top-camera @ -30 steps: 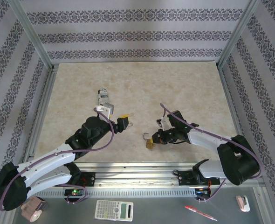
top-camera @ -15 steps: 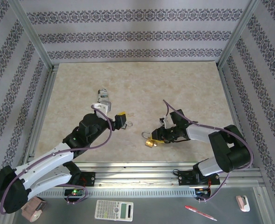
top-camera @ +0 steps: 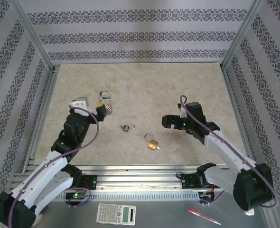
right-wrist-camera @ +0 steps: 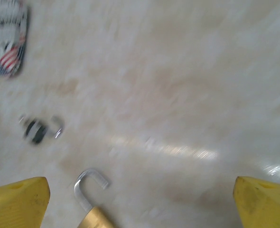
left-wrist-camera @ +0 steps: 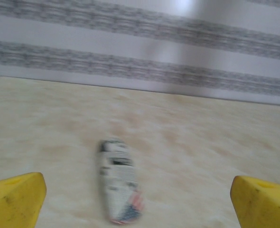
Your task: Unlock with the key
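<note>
The brass padlock (top-camera: 152,144) lies on the table with its silver shackle swung open, and its top sits just ahead of my right fingers (right-wrist-camera: 95,219). A small dark-grey padlock (top-camera: 126,127) lies to its left (right-wrist-camera: 37,130). I cannot make out the key in these blurred frames. My right gripper (top-camera: 169,122) hovers to the right of the brass padlock, its jaws (right-wrist-camera: 140,204) wide open and empty. My left gripper (top-camera: 95,111) is at the left, also open (left-wrist-camera: 140,204) and empty, facing the white tube.
A white printed tube (top-camera: 104,99) lies on the table just ahead of my left gripper (left-wrist-camera: 118,186). Patterned walls and metal frame rails (top-camera: 44,111) enclose the table. A calculator (top-camera: 116,213) and a red pen (top-camera: 204,216) lie on the near ledge.
The right gripper opened and both drew apart. The right one let go of the brass padlock and moved right. The left one left the small padlock and pulled back left.
</note>
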Action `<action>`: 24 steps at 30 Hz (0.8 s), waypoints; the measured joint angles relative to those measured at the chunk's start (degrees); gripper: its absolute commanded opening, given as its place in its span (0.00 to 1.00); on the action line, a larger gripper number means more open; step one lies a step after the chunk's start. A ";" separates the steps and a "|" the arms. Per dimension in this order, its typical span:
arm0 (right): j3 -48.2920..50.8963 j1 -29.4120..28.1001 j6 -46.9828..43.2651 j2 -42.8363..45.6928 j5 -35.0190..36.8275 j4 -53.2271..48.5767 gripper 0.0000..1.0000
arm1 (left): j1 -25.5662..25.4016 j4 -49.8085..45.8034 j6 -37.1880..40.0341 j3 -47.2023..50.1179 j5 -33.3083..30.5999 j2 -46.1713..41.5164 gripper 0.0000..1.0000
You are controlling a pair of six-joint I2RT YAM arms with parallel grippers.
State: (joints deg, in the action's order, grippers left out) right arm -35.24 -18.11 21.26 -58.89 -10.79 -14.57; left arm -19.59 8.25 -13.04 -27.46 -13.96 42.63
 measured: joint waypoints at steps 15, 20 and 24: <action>27.54 13.70 -22.99 -11.85 21.20 61.40 0.98 | 17.20 50.42 10.49 18.01 4.90 40.87 1.00; 26.14 13.81 -23.21 -22.75 17.70 75.89 0.98 | 18.01 53.11 11.85 13.75 9.53 49.62 0.99; 18.36 14.49 -21.57 -29.62 18.36 70.73 0.98 | 19.65 51.21 11.52 7.63 11.47 49.20 1.00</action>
State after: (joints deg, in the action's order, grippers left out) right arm -16.88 -3.62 -0.32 -88.51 7.57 56.16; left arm 0.05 59.46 -1.52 -19.84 -2.48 91.83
